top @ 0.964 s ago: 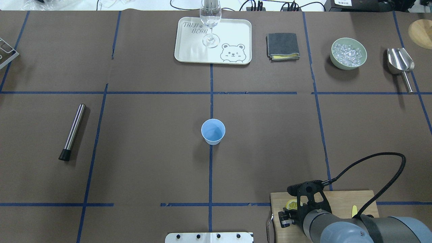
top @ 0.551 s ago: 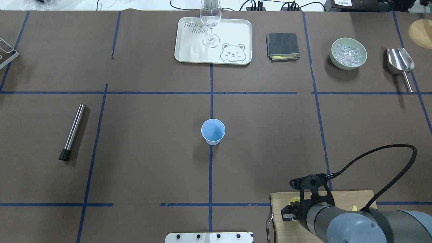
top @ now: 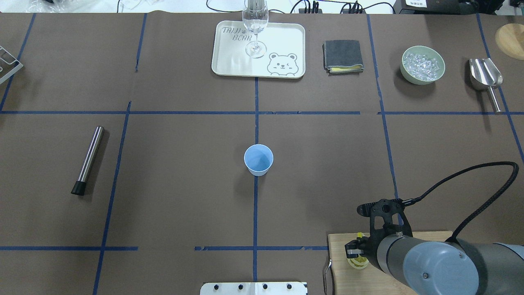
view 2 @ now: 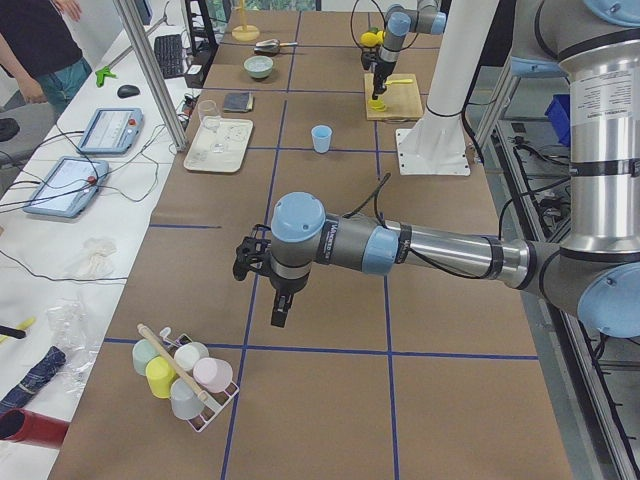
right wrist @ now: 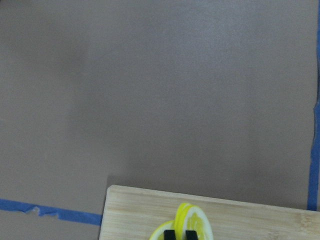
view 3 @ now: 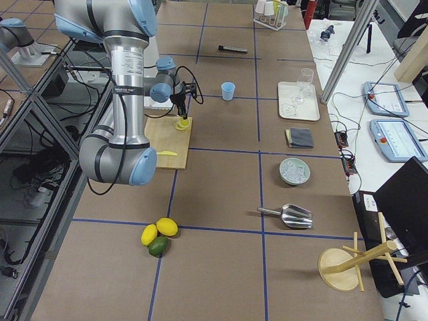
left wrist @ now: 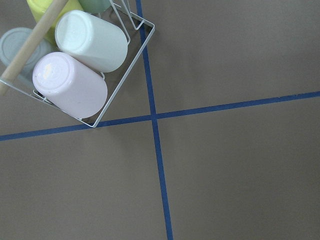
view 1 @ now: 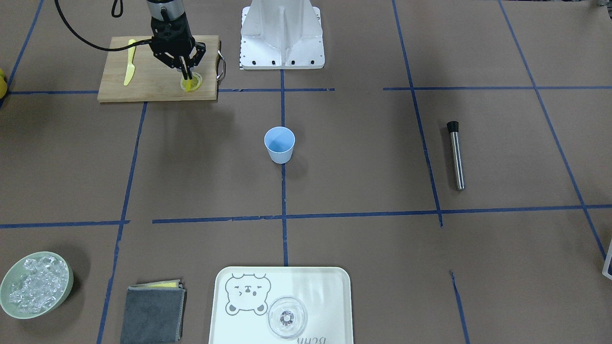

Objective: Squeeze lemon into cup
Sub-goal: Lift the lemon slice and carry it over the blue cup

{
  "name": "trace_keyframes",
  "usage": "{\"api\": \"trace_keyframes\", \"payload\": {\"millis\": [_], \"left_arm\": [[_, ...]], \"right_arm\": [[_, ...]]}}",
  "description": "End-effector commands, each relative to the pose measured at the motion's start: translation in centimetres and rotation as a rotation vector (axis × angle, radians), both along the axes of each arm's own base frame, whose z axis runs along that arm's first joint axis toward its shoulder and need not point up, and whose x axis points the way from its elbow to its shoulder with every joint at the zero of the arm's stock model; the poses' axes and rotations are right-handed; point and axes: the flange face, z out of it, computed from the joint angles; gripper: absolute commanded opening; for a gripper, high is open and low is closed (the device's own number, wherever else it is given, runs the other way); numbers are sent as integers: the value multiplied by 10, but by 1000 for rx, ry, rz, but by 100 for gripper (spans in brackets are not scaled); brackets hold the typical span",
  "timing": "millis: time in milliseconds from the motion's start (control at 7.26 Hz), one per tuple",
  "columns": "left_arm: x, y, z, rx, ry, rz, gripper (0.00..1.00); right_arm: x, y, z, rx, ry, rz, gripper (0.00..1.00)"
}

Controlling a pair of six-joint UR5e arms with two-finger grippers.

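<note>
Both fingers of the right gripper [view 1: 186, 75] clamp the lemon [view 1: 192, 85] at the board [view 1: 148, 82] corner nearest the cup [view 1: 279, 143], for carrying over it; left gripper [view 2: 279, 308] is empty, but whether open or shut cannot be told.

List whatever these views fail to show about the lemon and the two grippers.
Lemon slice: the right wrist view's bottom edge cuts off its lower part; overhead, the right arm covers most of it.
Left gripper: seen only in the exterior left view; open or shut cannot be told.
Slice on cutting board or lifted: too small.
</note>
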Motion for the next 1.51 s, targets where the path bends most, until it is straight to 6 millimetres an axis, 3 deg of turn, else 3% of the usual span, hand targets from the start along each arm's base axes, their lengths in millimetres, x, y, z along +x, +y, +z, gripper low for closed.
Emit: {"api": "trace_keyframes", "payload": {"millis": [0, 138, 275, 413, 688, 1101, 1377], "left_arm": [[1, -2, 0, 0, 2, 0, 100], [0, -2, 0, 0, 2, -1, 100], [1, -2, -1, 2, 2, 0, 100], [1, -2, -1, 2, 2, 0, 100], [1, -3, -1, 2, 2, 0, 100], [0, -2, 1, -3, 2, -1, 100], [0, -2, 1, -3, 0, -2, 100]], "right_arm": [[12, -10, -7, -20, 2, 1, 8], [20, -18, -13, -12, -8, -9, 0], [24, -27, -18, -29, -22, -18, 0], [24, -44, -37, -16, -36, -7, 0], [8, -68, -115, 2, -33, 5, 0], [-8, -126, -173, -7, -61, 22, 0], [-38, -173, -206, -8, -55, 50, 0]]}}
